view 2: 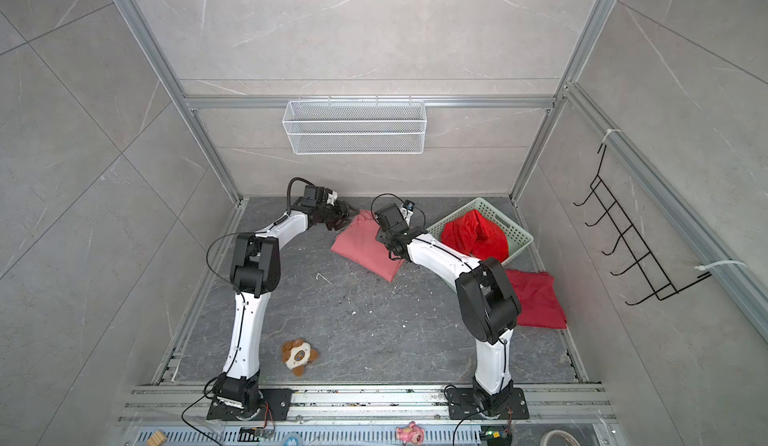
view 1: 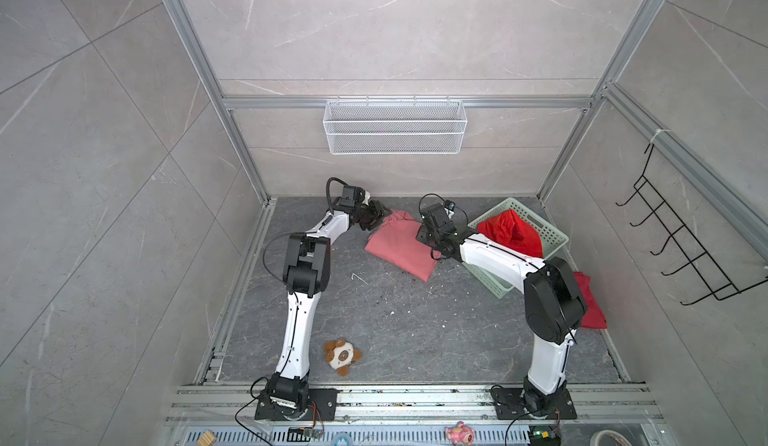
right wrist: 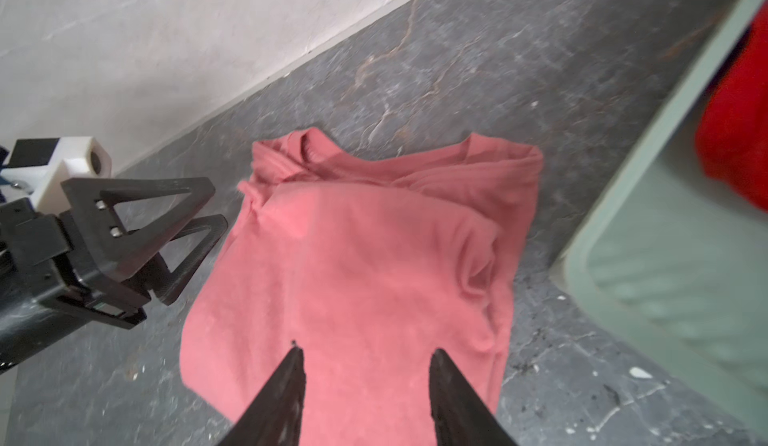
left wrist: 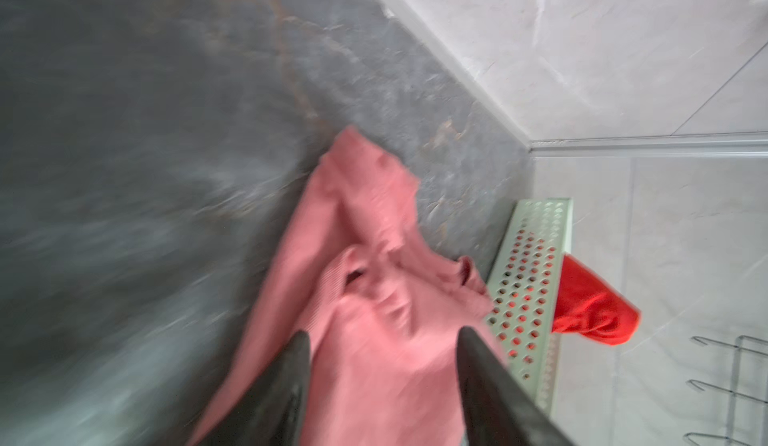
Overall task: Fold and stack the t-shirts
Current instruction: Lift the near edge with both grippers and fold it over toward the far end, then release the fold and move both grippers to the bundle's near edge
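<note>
Salmon-pink t-shirt (view 1: 397,244) lies folded into a rough rectangle on the grey tabletop (view 1: 374,319) in both top views, beneath both end effectors. The left gripper (view 1: 380,211) hangs at its far corner, and the right gripper (view 1: 434,253) is over its edge on the basket side. Beyond the right gripper a scarlet t-shirt (view 1: 511,232) is heaped in the green basket (view 1: 555,236). A dark crimson t-shirt (view 2: 536,298) lies flat just beside the basket, by that arm's elbow.

The left wrist view is blurred. The left gripper's fingers (left wrist: 291,381) stand apart with nothing pinched, and the pink cloth spreads just ahead of them, with the basket farther ahead.

In the right wrist view the right gripper (right wrist: 365,352) is released too, its tips spread over the loose cloth; whether they touch it cannot be told. Across the shirt, the left gripper (right wrist: 218,205) shows parted, empty jaws.
</note>
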Robot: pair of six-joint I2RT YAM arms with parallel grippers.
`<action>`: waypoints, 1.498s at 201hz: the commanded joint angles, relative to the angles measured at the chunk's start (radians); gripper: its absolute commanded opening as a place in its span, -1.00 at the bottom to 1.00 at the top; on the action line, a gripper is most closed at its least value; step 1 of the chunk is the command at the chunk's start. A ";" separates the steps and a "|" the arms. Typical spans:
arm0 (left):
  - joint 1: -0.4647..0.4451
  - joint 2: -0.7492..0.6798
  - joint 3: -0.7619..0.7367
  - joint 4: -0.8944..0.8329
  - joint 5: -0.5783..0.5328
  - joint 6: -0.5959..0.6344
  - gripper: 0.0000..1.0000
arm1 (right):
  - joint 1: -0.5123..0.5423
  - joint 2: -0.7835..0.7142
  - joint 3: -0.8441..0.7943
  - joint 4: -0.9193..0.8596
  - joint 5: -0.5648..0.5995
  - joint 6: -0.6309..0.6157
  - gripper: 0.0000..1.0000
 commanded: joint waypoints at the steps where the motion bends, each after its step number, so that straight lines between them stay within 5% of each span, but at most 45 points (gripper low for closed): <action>1: 0.000 -0.199 -0.095 -0.024 -0.052 0.113 0.27 | 0.014 0.091 0.061 -0.029 -0.002 -0.025 -0.02; 36: -0.029 -0.332 -0.374 0.082 -0.050 0.056 0.27 | 0.030 0.243 0.214 -0.115 -0.014 -0.050 -0.06; 79: -0.056 -0.345 -0.518 0.097 -0.054 -0.004 0.19 | 0.049 0.336 0.258 -0.145 -0.108 -0.110 -0.09; 144: -0.130 -0.566 -0.924 0.146 -0.106 -0.114 0.18 | 0.096 0.274 0.000 0.034 -0.405 -0.299 -0.16; 180: -0.177 -0.843 -1.155 0.089 -0.115 -0.160 0.18 | 0.160 0.209 -0.095 -0.003 -0.473 -0.410 -0.18; 231: -0.140 -1.148 -1.029 -0.318 -0.397 0.061 0.29 | 0.190 -0.067 -0.325 0.018 -0.311 -0.265 -0.12; 301: -0.079 -0.993 -0.936 -0.168 -0.489 0.217 0.27 | 0.189 -0.228 -0.244 -0.028 -0.111 -0.289 0.09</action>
